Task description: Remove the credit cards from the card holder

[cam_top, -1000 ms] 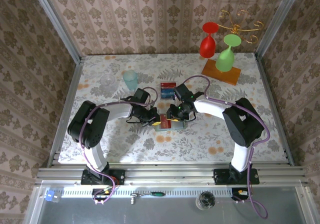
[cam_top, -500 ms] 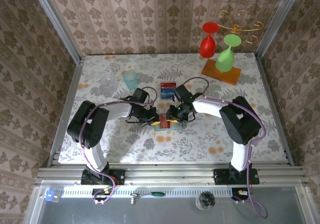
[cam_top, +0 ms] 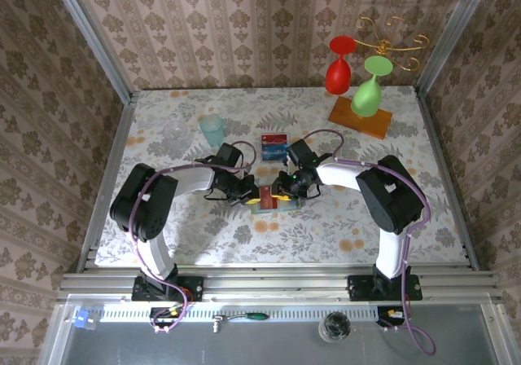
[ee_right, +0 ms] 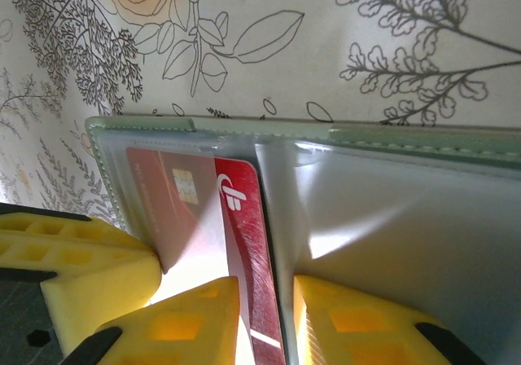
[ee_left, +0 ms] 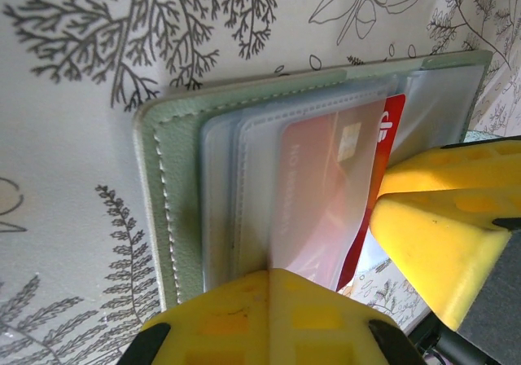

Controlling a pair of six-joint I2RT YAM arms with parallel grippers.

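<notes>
Yellow ribbed fingers (ee_right: pixel 183 324) of the right gripper (ee_right: pixel 266 312) stand slightly apart with a strip of the glossy red credit card (ee_right: pixel 240 218) in the gap; whether they pinch it cannot be told. The left gripper (ee_left: pixel 269 300), fingers together, rests on the clear sleeves. Soft, grey-green and stitched at the edge, the card holder (ee_left: pixel 167 178) lies open mid-table on the floral tablecloth (cam_top: pixel 203 243), the red card half under a frosted sleeve, and two more cards (cam_top: pixel 274 147), red and blue, lie just beyond.

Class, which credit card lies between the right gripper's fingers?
The red card partly out of the card holder; the other cards lie loose on the table beyond.
</notes>
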